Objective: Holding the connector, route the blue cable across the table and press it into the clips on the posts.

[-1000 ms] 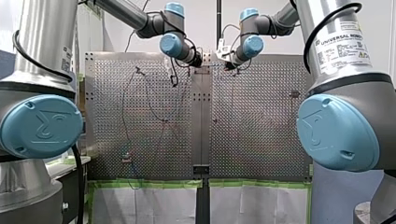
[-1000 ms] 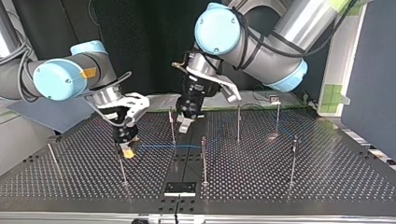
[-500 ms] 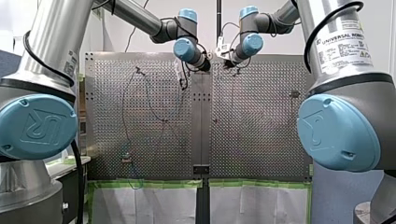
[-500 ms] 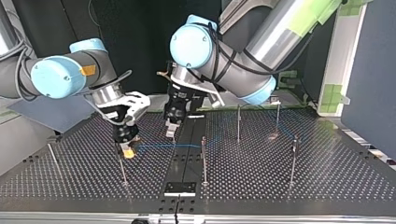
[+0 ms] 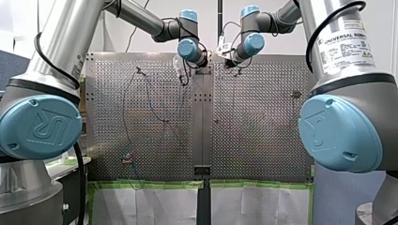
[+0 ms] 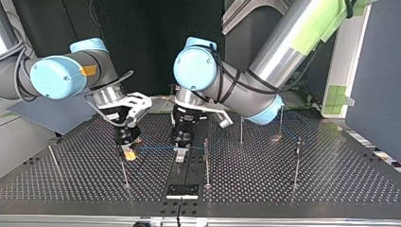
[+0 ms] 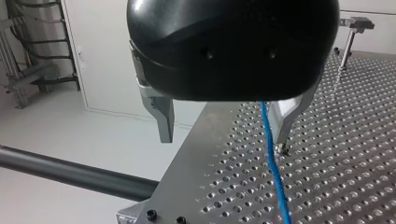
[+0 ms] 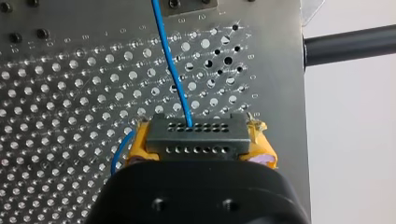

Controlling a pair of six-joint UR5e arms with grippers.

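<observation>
Two grippers work mid-routing: my right gripper (image 8: pixel 200 145) clamps the connector (image 8: pixel 196 133); my left gripper (image 7: pixel 224 138), at its three o'clock in the top view, straddles the blue cable (image 7: pixel 273 172), jaws wide. Next likely: pinch, steer toward a post (image 6: pixel 206 163).

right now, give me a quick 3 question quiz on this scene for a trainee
1. True or false: my right gripper is shut on the connector.
2. The cable passes: A) between my left gripper's open fingers B) through my shut left gripper C) out of the left wrist view.
3. Fill in: the right gripper's pads are ____.
Key: 1 true; 2 A; 3 yellow.
</observation>
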